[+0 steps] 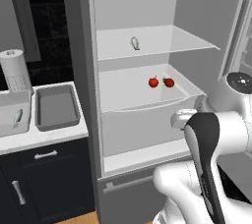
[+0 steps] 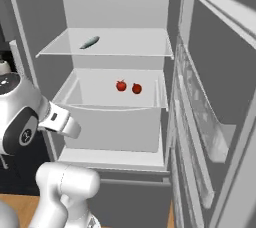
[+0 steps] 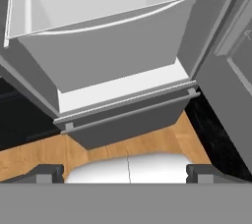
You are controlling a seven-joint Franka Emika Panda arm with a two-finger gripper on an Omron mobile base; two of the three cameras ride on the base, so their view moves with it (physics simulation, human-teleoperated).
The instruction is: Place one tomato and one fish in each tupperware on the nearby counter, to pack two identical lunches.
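- Looking from the left base view, the fridge stands open beside the counter [image 1: 44, 137]. One fish [image 1: 135, 43] lies on the upper shelf [image 1: 162, 39], and two tomatoes sit side by side on the shelf below: the left tomato [image 1: 153, 82] and the right tomato [image 1: 169, 82], near each other but apart. On the counter, one tupperware [image 1: 56, 107] sits bare; the other tupperware [image 1: 12, 115], at the left edge, already holds a second fish [image 1: 18, 116]. A paper towel roll [image 1: 15, 70] stands behind them.
- Seen from the right base view, the same fish [image 2: 90, 42] and both tomatoes [image 2: 121, 86] [image 2: 136, 89] rest well inside the fridge, with the open fridge door [image 2: 215, 97] close on the right. The arm is folded low in front of the shelves.
- In the hand view, the gripper [image 3: 125, 171] points down toward the fridge's lower drawer [image 3: 128, 115] and the wooden floor [image 3: 44, 154], with the tomatoes at the top edge. Its two finger tips [image 3: 47, 173] sit wide apart with nothing between them, so the pincer is spread and empty.
- To do the pick well, I judge the hand should rise and tilt up to shelf height, enter level between the shelves, and centre on a single tomato, so the neighbouring one is not nudged and sent rolling.
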